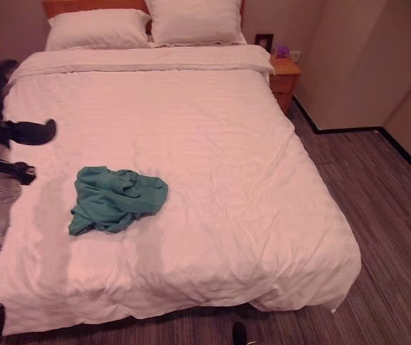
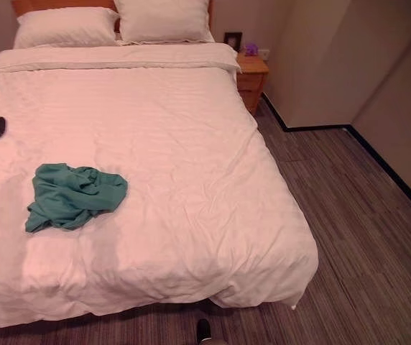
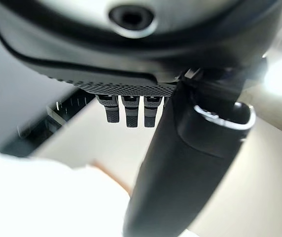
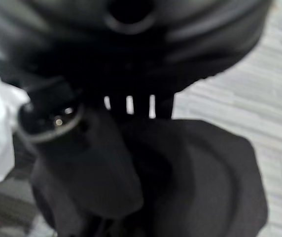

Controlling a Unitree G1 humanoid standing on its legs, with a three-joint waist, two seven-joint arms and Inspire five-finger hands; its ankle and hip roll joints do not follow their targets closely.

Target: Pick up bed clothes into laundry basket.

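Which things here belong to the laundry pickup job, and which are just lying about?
Job:
green garment, crumpled on the bed
left hand, over the bed's left edge
right hand, over the floor

Lying about:
two pillows
nightstand

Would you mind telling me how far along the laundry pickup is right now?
Nothing looks done yet: the green garment lies crumpled on the white bed, untouched. The left hand hovers over the bed's left side, holding nothing. Grasping and moving the garment remain.
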